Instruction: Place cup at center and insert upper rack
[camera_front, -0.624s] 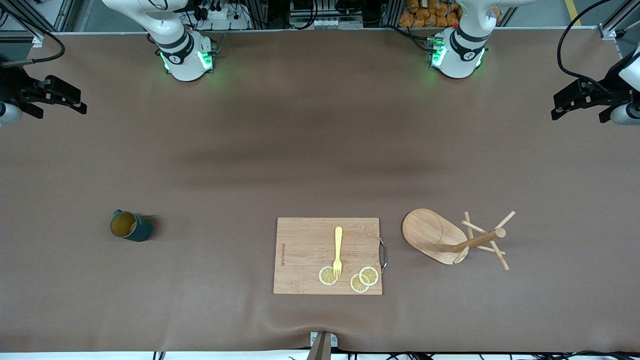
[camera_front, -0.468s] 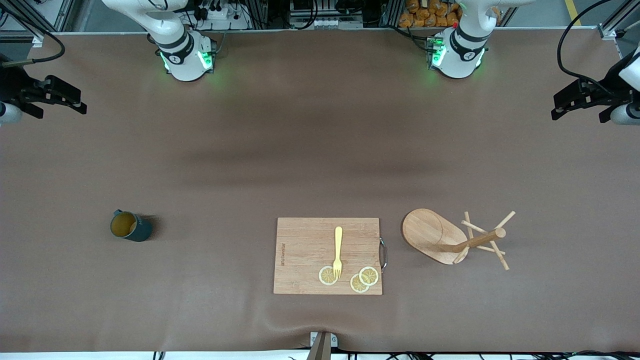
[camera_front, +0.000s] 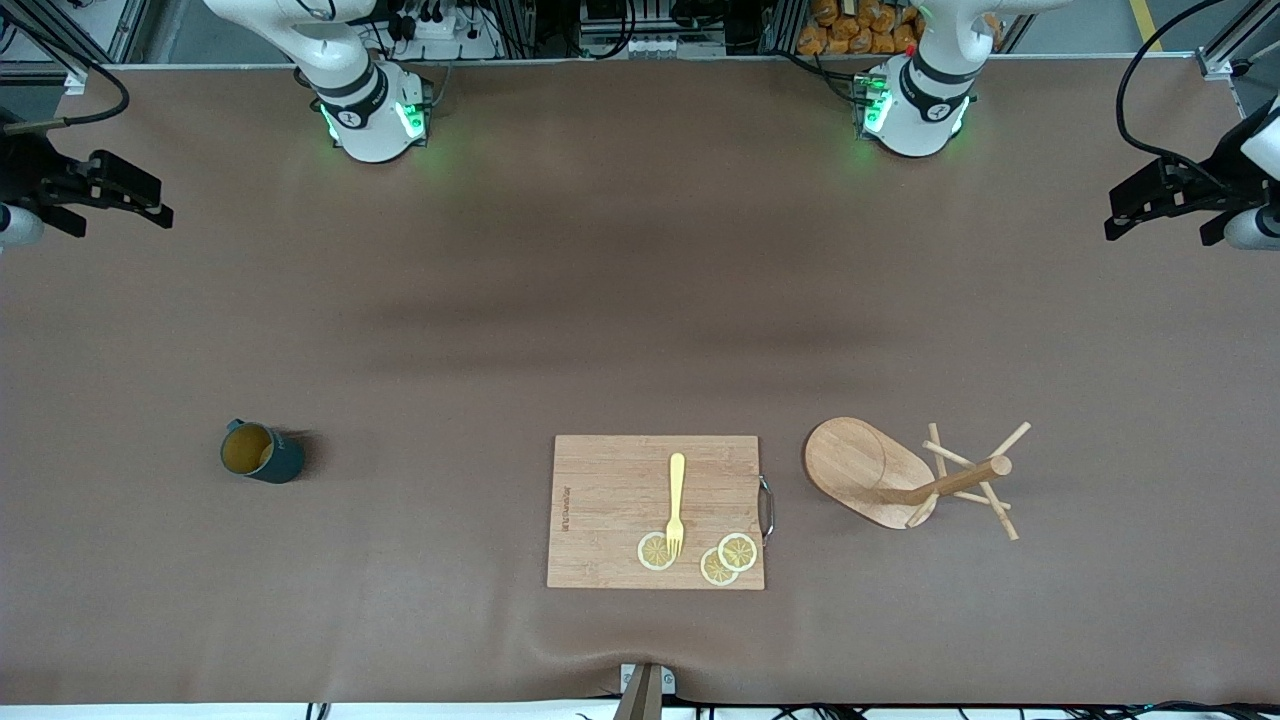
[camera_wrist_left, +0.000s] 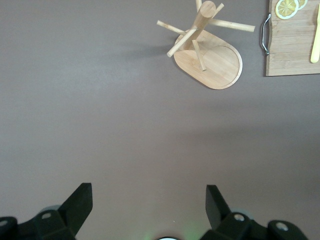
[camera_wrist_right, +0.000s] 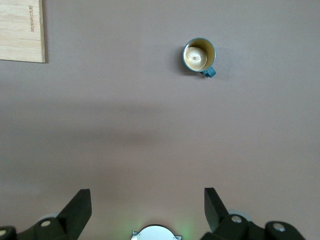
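The upper rack (camera_front: 905, 478) stands upright on its flat oval base on the bench (camera_front: 620, 300), toward the left arm's end. In the front view the oval's long axis runs diagonally, and the post leans toward the left arm's end, though that may be only the camera's angle; thin pegs angle out around the post. It sits well apart from the left gripper (camera_wrist_left: 147, 205), whose jaws stand wide apart and empty over bare bench.

The cup (camera_front: 261, 452) stands upright toward the right arm's end, mouth up, its tan inside showing and its loop handle on the side away from the cutting board. It is well clear of the right gripper (camera_wrist_right: 145, 205), whose jaws also stand wide apart, holding nothing.

Between cup and rack lies a wooden cutting board (camera_front: 655, 511) carrying a yellow fork (camera_front: 676, 503) and three lemon slices (camera_front: 727, 558). The bench is covered in plain brown material; cables and equipment line the edge by the arm bases.
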